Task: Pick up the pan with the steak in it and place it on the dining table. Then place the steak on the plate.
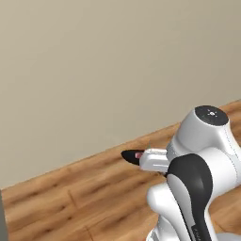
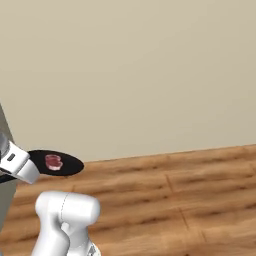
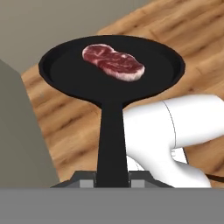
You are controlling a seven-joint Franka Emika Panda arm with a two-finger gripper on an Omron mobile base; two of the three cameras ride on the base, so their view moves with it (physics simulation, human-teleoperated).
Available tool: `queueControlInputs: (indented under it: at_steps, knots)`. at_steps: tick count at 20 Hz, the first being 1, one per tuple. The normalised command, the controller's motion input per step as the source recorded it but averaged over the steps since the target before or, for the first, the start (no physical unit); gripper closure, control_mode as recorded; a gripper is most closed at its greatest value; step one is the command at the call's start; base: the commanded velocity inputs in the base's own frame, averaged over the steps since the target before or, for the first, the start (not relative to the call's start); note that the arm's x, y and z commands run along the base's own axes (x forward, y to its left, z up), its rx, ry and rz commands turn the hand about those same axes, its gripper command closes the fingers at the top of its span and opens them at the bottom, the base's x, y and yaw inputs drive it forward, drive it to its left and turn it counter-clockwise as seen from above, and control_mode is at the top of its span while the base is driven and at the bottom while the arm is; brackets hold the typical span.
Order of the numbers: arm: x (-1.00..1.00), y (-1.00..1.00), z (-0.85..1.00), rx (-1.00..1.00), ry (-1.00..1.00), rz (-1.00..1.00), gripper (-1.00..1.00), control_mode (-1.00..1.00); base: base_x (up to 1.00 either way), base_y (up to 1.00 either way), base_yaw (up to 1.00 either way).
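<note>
black pan [image 3: 111, 72], red-pink pale-marbled steak [image 3: 113, 61], brown wood-grain floor [image 2: 175, 200]

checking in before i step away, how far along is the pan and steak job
Done: the pan is lifted, the gripper shut on its handle, with wooden floor below it. In hand: the steak lies in the pan as it is carried past a beige wall. Left: setting the pan on the dining table, then moving the steak to the plate.
</note>
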Motion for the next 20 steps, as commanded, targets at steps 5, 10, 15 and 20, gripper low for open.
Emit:
queueControlInputs:
  at_steps: [5, 10, 15, 20]
  knots:
    - [0.00, 0.00, 0.00, 0.00, 0.00, 0.00, 1.00, 1.00, 0.13, 0.00, -0.42]
    - [0.00, 0.00, 0.00, 0.00, 0.00, 0.00, 1.00, 1.00, 0.11, 0.00, -0.44]
    - [0.00, 0.00, 0.00, 0.00, 0.00, 0.00, 1.00, 1.00, 0.11, 0.00, -0.44]
    - [0.00, 0.00, 0.00, 0.00, 0.00, 0.00, 1.00, 1.00, 0.10, 0.00, -0.44]
